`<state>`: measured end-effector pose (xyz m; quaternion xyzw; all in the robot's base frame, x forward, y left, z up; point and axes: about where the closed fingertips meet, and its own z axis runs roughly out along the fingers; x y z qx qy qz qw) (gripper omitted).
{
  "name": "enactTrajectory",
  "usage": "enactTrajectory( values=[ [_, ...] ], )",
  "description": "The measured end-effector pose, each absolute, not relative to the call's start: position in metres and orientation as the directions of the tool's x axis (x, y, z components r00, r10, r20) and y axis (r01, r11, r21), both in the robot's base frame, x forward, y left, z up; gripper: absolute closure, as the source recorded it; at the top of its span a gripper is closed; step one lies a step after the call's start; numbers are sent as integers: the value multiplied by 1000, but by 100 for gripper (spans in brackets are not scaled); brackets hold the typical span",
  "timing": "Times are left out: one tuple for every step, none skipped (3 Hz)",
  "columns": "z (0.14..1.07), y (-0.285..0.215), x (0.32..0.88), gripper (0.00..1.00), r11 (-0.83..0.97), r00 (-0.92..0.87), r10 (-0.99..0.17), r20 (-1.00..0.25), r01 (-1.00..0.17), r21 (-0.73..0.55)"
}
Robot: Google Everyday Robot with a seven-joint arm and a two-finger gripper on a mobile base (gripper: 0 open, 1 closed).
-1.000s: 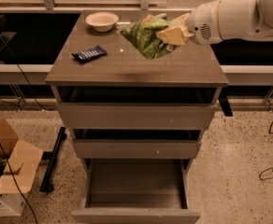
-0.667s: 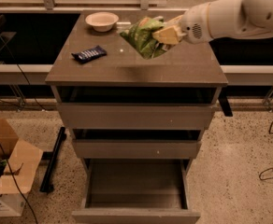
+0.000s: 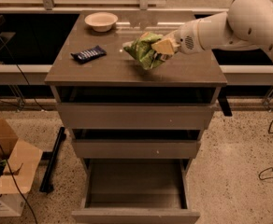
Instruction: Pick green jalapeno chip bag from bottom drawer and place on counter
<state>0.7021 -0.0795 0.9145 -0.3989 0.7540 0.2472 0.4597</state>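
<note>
On the counter's (image 3: 192, 74) left side I'm seeing a dark blue wrapper (image 3: 88, 54) lying flat, with a bowl (image 3: 101, 21) sitting behind it. Right of them, the green jalapeno chip bag (image 3: 141, 54) is hanging just above mid-counter, its long axis running sideways and its free end pointing left. My gripper (image 3: 163, 47) is releasing its right end.

The arm (image 3: 230, 28) reaches in from the right, claw (image 3: 163, 47) releasing the green jalapeno chip bag (image 3: 140, 55).
</note>
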Motion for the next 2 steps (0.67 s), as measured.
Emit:
enactTrajectory(
  values=[
    [913,-77,702,13,556,-260,-374,-890,-831,8],
    [912,-75,702,0,553,-260,-375,-890,-833,10]
  ],
)
